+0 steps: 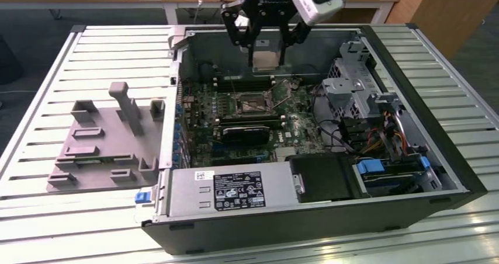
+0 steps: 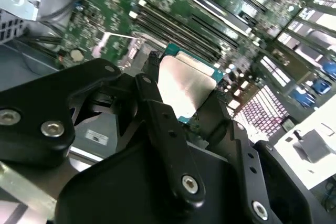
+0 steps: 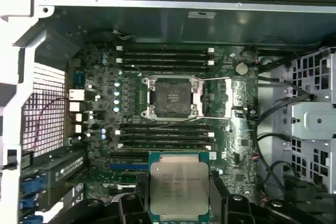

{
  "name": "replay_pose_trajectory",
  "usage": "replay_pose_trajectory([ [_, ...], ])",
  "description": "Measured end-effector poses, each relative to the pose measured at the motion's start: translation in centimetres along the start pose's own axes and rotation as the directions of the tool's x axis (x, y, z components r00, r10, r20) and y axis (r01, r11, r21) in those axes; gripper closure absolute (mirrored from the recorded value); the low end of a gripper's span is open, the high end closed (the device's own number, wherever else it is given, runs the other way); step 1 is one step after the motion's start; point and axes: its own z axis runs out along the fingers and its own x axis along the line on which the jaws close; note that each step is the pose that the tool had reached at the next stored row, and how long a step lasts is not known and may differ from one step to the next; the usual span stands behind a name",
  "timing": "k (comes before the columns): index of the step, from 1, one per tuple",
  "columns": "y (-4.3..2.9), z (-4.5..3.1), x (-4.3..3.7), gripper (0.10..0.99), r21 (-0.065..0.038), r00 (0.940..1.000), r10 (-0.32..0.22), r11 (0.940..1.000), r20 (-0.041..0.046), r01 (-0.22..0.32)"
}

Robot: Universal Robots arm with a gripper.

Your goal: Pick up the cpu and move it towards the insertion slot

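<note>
Silver cpu point(image 3: 179, 187) in gripper point(image 3: 178, 203)

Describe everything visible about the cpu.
The cpu is a small flat square chip with a shiny silver metal lid on a green, pale-edged base. It is held between the black fingers of the gripper, above the open computer case. In the exterior view it hangs above the insertion slot, not yet seated. Only the fingers touch it.

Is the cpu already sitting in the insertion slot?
No. In the first wrist view the cpu is held in the gripper, apart from the bare insertion slot.
</note>
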Motion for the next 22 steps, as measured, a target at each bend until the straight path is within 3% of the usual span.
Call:
replay_pose_trajectory([
  [5,0.15,0.09,-1.34,0.549,0.000,1.0000,0.000,1.0000,-0.0001,0.000],
  [9,0.79,0.30,-1.70,0.549,0.000,1.0000,0.000,1.0000,-0.0001,0.000],
  [22,4.81,1.34,-1.64,0.549,0.005,1.0000,0.002,1.0000,-0.0001,-0.002],
])
